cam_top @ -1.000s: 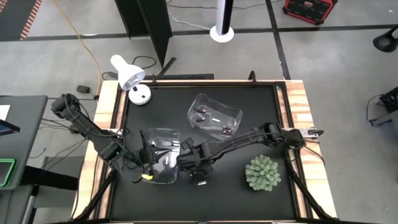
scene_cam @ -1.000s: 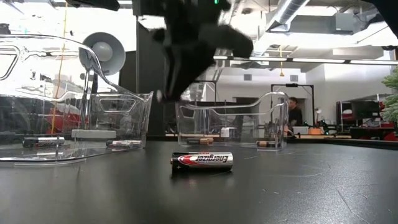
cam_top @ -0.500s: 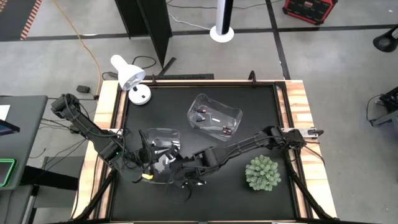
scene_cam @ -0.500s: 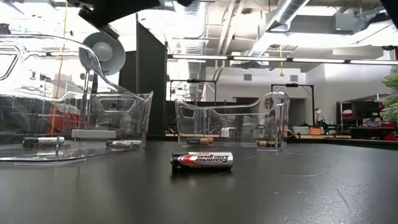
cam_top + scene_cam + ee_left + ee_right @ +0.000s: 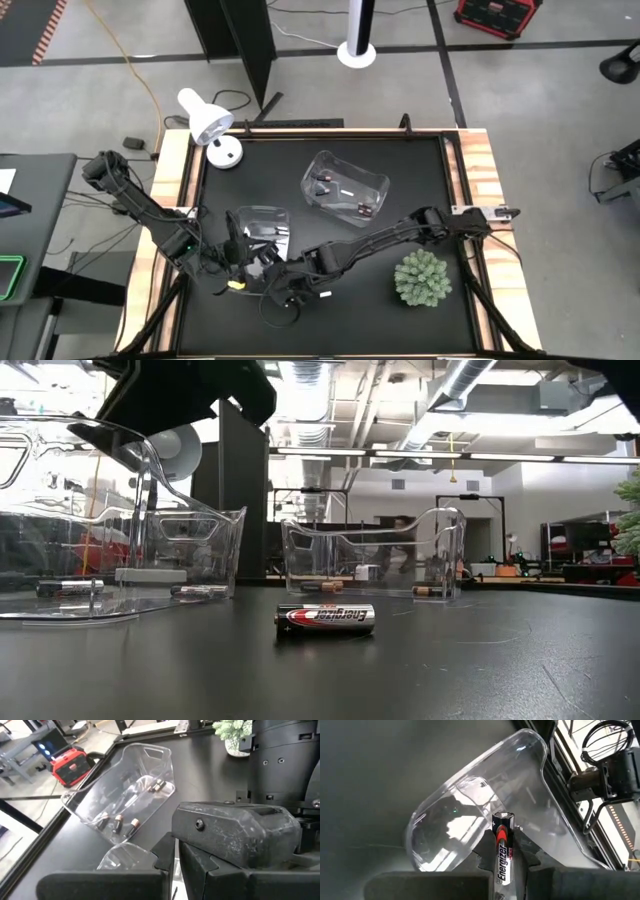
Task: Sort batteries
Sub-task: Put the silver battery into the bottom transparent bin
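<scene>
The right gripper [image 5: 503, 862] was clamped on a black-and-silver cylindrical battery with a red band [image 5: 502, 851], above the near clear plastic bin [image 5: 258, 240]. In the high view the arms hid most of that bin, so its contents were hard to make out. The left gripper [image 5: 176, 865], just beside the bin, appeared closed and empty. A second matching battery [image 5: 324, 618] lay on bare black tabletop [image 5: 480, 670] nearby. The far clear bin [image 5: 345, 185] held copper-ended batteries [image 5: 117, 823]. A green spiky plant [image 5: 422, 278] stood well apart.
</scene>
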`<state>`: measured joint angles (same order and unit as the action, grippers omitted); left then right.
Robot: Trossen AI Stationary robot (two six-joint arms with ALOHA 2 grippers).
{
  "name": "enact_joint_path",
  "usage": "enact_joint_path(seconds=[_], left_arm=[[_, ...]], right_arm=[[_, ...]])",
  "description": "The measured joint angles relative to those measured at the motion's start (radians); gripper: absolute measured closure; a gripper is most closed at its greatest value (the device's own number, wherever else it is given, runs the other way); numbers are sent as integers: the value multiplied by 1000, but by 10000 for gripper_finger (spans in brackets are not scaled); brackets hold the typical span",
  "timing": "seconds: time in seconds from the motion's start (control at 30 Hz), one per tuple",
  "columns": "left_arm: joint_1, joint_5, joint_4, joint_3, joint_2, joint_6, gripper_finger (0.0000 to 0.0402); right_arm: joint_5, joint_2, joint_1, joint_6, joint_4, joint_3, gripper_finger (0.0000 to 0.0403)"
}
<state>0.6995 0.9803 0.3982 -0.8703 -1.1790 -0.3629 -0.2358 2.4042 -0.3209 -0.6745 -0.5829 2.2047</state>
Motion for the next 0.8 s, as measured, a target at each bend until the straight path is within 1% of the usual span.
enact_joint_path(seconds=[0.4, 0.43, 0.57, 0.7, 0.8], left_arm=[[0, 0, 16, 0, 0, -19, 381], [0, -14, 22, 0, 0, -24, 381], [-1, -124, 73, -5, 2, -51, 381], [-1, -160, 113, -5, 3, -92, 381], [-1, -250, 155, -5, 3, -126, 381]], right_arm=[[18, 1, -9, -7, -11, 1, 363], [18, 1, -11, -7, -9, 0, 361], [20, 7, -25, 19, -12, -2, 356], [20, 7, -36, 40, -10, 13, 355], [17, 6, -37, 47, -10, 14, 354]])
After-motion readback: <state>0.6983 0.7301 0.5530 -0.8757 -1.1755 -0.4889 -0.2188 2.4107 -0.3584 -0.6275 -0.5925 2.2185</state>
